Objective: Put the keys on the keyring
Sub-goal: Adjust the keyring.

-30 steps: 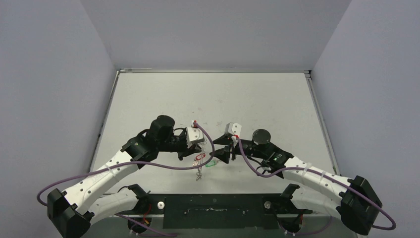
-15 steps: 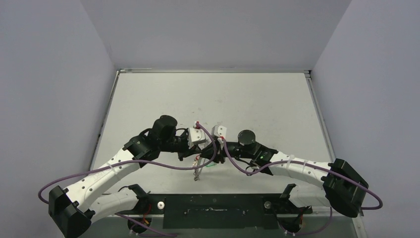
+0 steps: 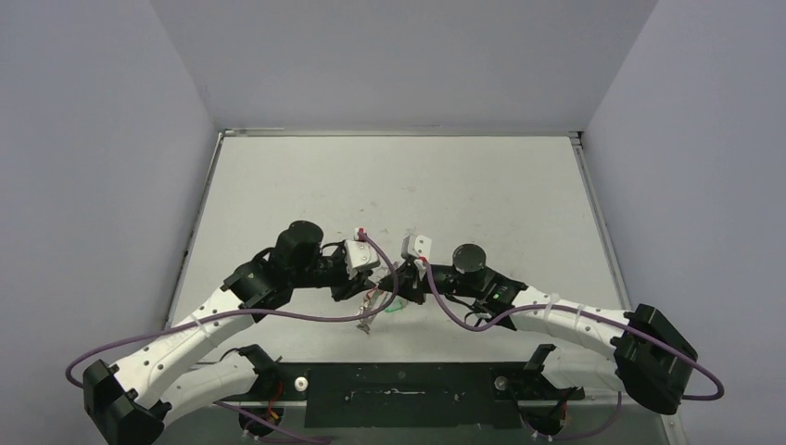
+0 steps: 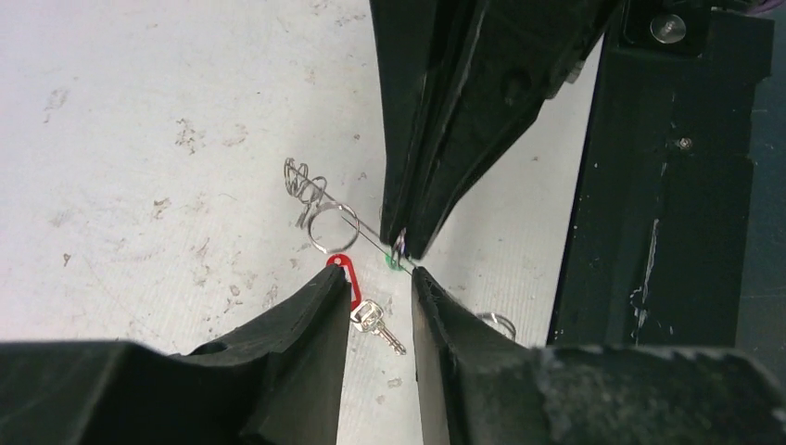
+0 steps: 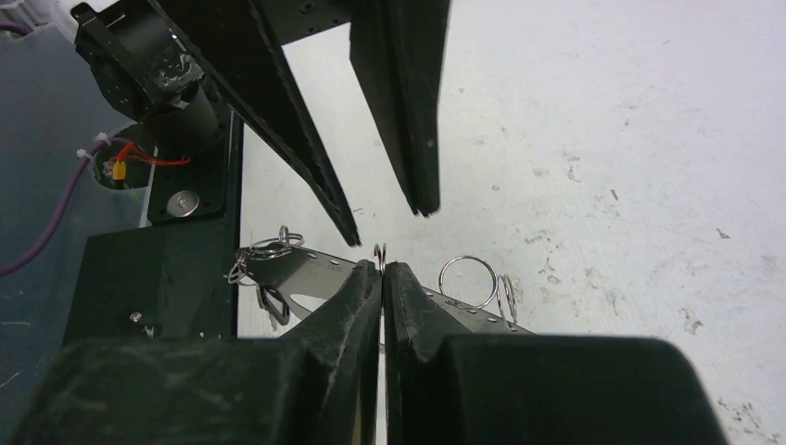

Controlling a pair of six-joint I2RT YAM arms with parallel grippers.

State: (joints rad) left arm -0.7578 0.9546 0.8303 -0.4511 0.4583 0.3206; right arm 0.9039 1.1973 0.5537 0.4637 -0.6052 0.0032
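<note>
While the two arms meet well above the near middle of the worktop (image 3: 482, 185), the right claw (image 5: 382, 271) is pressed shut. Its fingertips pinch a thin strand of metal wire that looks to be part of the keyring (image 4: 329, 227), and in the right wrist view a small loop pokes up from between the tips. The left claw (image 4: 380, 283) faces it tip to tip, jaws apart, with nothing gripped between them. Through that gap the red-tagged key (image 4: 368, 313) lies flat on the worktop, its red head partly hidden by one finger of the left claw. A speck of the green tag (image 4: 393, 262) shows just beneath the right claw's tips in the left wrist view; more of the tag shows in the top view. The keyring's round ring and a coil of smaller rings show just beyond the red-tagged key.
</note>
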